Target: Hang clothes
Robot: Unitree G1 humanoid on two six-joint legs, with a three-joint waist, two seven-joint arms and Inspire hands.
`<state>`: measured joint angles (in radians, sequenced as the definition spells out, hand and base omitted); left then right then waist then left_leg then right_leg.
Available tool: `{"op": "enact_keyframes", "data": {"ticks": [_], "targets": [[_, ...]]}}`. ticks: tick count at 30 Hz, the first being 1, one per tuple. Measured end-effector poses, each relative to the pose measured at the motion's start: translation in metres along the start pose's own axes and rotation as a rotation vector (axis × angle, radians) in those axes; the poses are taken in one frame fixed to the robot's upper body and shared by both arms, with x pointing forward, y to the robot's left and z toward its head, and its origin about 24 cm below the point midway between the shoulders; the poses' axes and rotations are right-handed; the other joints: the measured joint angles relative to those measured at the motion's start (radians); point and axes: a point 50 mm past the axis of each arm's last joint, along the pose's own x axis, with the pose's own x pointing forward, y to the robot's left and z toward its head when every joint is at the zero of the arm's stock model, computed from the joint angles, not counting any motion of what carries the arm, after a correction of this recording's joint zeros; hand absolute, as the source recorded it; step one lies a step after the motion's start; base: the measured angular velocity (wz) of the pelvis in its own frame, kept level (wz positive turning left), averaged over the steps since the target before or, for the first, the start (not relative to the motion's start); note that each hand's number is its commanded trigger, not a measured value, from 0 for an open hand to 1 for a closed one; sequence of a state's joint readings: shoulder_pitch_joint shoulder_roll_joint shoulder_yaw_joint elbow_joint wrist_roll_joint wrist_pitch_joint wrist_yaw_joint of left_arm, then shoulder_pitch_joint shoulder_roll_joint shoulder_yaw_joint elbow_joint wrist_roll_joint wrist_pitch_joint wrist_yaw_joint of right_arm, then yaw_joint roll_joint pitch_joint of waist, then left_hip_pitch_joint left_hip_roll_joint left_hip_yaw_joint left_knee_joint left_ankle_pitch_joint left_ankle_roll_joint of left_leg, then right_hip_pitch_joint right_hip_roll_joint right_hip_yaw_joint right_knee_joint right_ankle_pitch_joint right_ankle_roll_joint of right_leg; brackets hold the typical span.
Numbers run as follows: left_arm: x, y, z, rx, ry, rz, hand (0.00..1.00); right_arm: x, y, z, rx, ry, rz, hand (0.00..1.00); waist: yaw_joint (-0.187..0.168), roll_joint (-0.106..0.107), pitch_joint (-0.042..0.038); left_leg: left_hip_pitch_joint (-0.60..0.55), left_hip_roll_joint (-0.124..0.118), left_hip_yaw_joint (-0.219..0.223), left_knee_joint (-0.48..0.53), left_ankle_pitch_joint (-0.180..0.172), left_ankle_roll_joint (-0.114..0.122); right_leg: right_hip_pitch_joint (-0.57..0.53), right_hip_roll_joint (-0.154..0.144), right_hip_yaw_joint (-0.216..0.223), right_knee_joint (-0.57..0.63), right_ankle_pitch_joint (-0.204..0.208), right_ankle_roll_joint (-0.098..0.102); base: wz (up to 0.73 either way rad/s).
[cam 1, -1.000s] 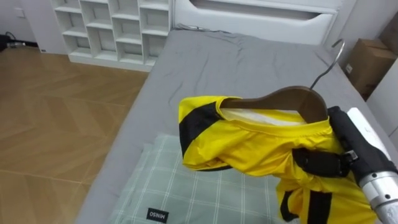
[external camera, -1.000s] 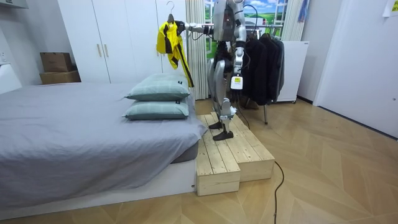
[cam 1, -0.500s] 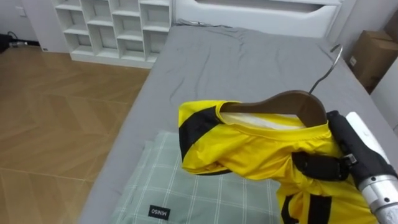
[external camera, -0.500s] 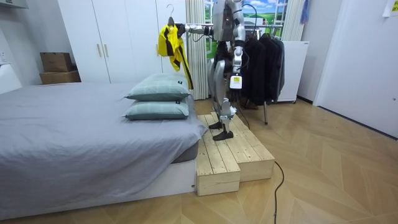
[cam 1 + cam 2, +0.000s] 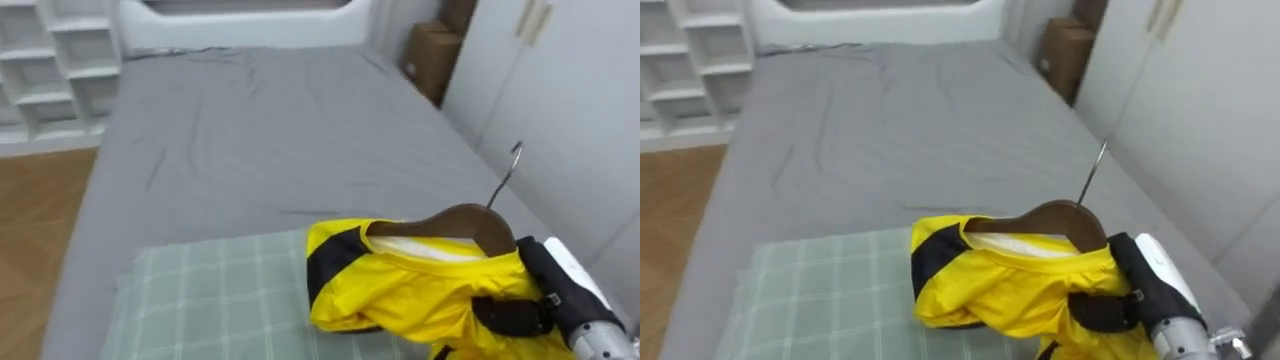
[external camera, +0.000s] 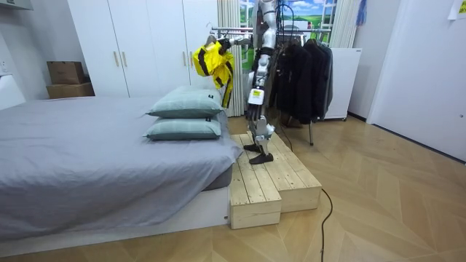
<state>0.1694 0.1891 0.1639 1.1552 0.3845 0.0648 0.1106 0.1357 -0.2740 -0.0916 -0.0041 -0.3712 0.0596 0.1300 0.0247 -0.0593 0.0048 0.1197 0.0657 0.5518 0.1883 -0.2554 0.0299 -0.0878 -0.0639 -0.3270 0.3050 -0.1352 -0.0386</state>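
**Fingers [image 5: 505, 317] curled round the yellow jacket [image 5: 400, 285] on its hanger [image 5: 468, 222]**

At the lower right of the eye view, the right hand [image 5: 550, 285] grips the cloth-covered end of the wooden hanger, with the hook [image 5: 508, 168] pointing up. The jacket hangs in the air above a green checked pillow [image 5: 200, 300] on the grey bed [image 5: 250, 130]. In the room view the robot stands on a wooden platform [image 6: 269, 182] beside the bed. It holds the jacket out toward the frame's left, a rail of dark clothes [image 6: 306, 73] behind it. The left hand [image 6: 255, 94] hangs at its side.
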Motion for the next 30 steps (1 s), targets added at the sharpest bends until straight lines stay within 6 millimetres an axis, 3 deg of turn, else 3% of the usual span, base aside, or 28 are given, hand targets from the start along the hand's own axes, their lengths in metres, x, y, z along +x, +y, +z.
{"op": "enact_keyframes", "data": {"ticks": [3, 6, 7, 9, 10, 11, 12, 13, 14, 15, 16, 18, 19, 21, 23, 25, 26, 29, 30], "targets": [[0.002, 0.004, 0.025, 0.015, -0.074, 0.046, 0.0, -0.002, 0.001, -0.001, 0.01, 0.005, -0.003, 1.0, -0.055, -0.005, 0.0015, 0.022, 0.014, 0.051, 0.002, -0.009, -0.016, -0.004, 0.02, 0.018, -0.001, -0.002, -0.008, -0.43], [0.001, 0.01, 0.037, 0.009, -0.117, 0.076, 0.0, -0.002, 0.001, 0.001, 0.024, -0.008, -0.005, 1.0, -0.076, -0.009, 0.0, 0.032, 0.035, 0.087, 0.036, -0.027, -0.036, -0.01, 0.035, 0.021, 0.006, -0.015, -0.025, -0.46], [0.001, 0.012, 0.043, 0.005, -0.134, 0.097, 0.0, -0.002, 0.001, 0.003, 0.025, -0.013, -0.007, 1.0, -0.077, -0.016, -0.0059, 0.029, 0.059, 0.115, 0.076, -0.045, -0.048, -0.014, 0.049, 0.023, 0.011, -0.022, -0.036, -0.71], [0.0, 0.016, 0.044, 0.002, -0.132, 0.128, 0.0, -0.002, 0.003, 0.003, 0.032, -0.016, -0.003, 1.0, -0.073, -0.022, -0.0059, 0.006, 0.114, 0.138, 0.212, -0.073, -0.067, -0.015, 0.065, 0.036, 0.028, -0.039, -0.054, -0.71], [0.0, 0.016, 0.038, 0.003, -0.105, 0.136, 0.0, -0.002, 0.003, 0.005, 0.029, -0.021, 0.001, 1.0, -0.069, -0.025, -0.0055, -0.024, 0.154, 0.132, 0.348, -0.071, -0.07, -0.015, 0.077, 0.064, 0.044, -0.05, -0.064, -0.89], [0.0, 0.013, 0.032, 0.004, -0.083, 0.135, 0.0, -0.002, 0.001, 0.008, 0.021, -0.036, -0.007, 1.0, -0.053, -0.009, -0.0009, -0.051, 0.203, 0.117, 0.472, -0.064, -0.072, -0.015, 0.098, 0.095, 0.059, -0.06, -0.076, -1.07], [0.0, 0.014, 0.028, 0.007, -0.066, 0.139, 0.0, -0.002, 0.002, 0.01, 0.023, -0.046, -0.011, 1.0, -0.048, -0.001, 0.0034, -0.079, 0.237, 0.078, 0.566, -0.041, -0.076, -0.011, 0.118, 0.125, 0.069, -0.068, -0.087, -0.88], [0.0, 0.016, 0.025, 0.01, -0.056, 0.147, 0.0, -0.002, 0.003, 0.01, 0.023, -0.049, -0.007, 1.0, -0.047, 0.001, 0.0048, -0.095, 0.243, 0.057, 0.602, -0.021, -0.075, -0.012, 0.123, 0.142, 0.074, -0.072, -0.093, -0.79], [-0.001, 0.017, 0.019, 0.01, -0.034, 0.16, 0.0, -0.002, 0.009, 0.012, 0.022, -0.057, 0.014, 1.0, -0.044, 0.0, 0.0049, -0.12, 0.242, 0.007, 0.654, 0.03, -0.068, -0.012, 0.139, 0.201, 0.076, -0.073, -0.098, -0.7], [-0.001, 0.017, 0.014, 0.006, -0.02, 0.167, 0.0, -0.002, 0.012, 0.014, 0.021, -0.062, 0.027, 1.0, -0.043, -0.002, 0.0043, -0.133, 0.233, -0.018, 0.67, 0.056, -0.066, -0.009, 0.144, 0.231, 0.075, -0.074, -0.101, -1.02], [-0.002, 0.015, 0.006, 0.004, 0.005, 0.176, 0.0, -0.002, 0.017, 0.016, 0.019, -0.069, 0.047, 1.0, -0.039, -0.013, 0.0099, -0.156, 0.209, -0.077, 0.664, 0.052, -0.065, -0.001, 0.149, 0.285, 0.072, -0.072, -0.108, -1.16], [-0.003, 0.014, -0.002, 0.005, 0.039, 0.197, 0.0, -0.001, 0.024, 0.015, 0.027, -0.065, 0.077, 1.0, -0.028, -0.02, 0.0132, -0.194, 0.139, -0.187, 0.563, 0.017, -0.075, -0.001, 0.157, 0.379, 0.061, -0.056, -0.117, -1.28], [-0.004, 0.013, -0.003, 0.006, 0.047, 0.204, 0.0, -0.001, 0.025, 0.015, 0.03, -0.065, 0.084, 1.0, -0.027, -0.023, 0.0144, -0.208, 0.12, -0.223, 0.525, 0.016, -0.077, -0.001, 0.16, 0.402, 0.056, -0.05, -0.116, -1.18], [-0.006, 0.01, -0.012, 0.009, 0.081, 0.223, 0.0, 0.0, 0.032, 0.015, 0.03, -0.062, 0.116, 1.0, -0.016, -0.022, 0.0136, -0.241, 0.062, -0.36, 0.343, 0.017, -0.085, -0.004, 0.187, 0.509, 0.035, -0.028, -0.118, -1.35], [-0.007, 0.011, -0.018, -0.001, 0.106, 0.232, 0.0, -0.001, 0.034, 0.015, 0.022, -0.065, 0.131, 1.0, -0.014, -0.017, 0.0125, -0.251, 0.052, -0.425, 0.219, 0.03, -0.103, -0.001, 0.214, 0.581, 0.024, -0.014, -0.118, -1.23], [-0.007, 0.012, -0.019, -0.004, 0.11, 0.256, 0.0, 0.0, 0.034, 0.015, 0.024, -0.066, 0.125, 1.0, -0.022, -0.008, 0.0129, -0.257, 0.043, -0.477, 0.128, 0.056, -0.112, -0.002, 0.228, 0.608, 0.02, -0.002, -0.119, -0.98], [-0.007, 0.013, -0.017, -0.006, 0.104, 0.273, 0.0, 0.0, 0.033, 0.014, 0.023, -0.061, 0.118, 1.0, -0.037, 0.004, 0.0085, -0.252, 0.041, -0.488, 0.082, 0.077, -0.114, -0.001, 0.242, 0.629, 0.019, -0.003, -0.116, -0.74], [-0.008, 0.019, -0.003, -0.064, 0.056, 0.339, 0.0, 0.0, 0.031, 0.013, 0.018, -0.056, 0.109, 1.0, -0.058, 0.005, 0.0039, -0.216, 0.024, -0.493, 0.026, 0.16, -0.108, -0.002, 0.253, 0.679, 0.02, -0.01, -0.101, -0.5], [-0.008, 0.019, 0.001, -0.079, 0.045, 0.352, 0.0, 0.0, 0.03, 0.013, 0.014, -0.055, 0.107, 1.0, -0.06, 0.003, 0.0038, -0.211, 0.021, -0.484, 0.018, 0.167, -0.107, -0.002, 0.25, 0.685, 0.017, -0.01, -0.096, -0.28]]}}
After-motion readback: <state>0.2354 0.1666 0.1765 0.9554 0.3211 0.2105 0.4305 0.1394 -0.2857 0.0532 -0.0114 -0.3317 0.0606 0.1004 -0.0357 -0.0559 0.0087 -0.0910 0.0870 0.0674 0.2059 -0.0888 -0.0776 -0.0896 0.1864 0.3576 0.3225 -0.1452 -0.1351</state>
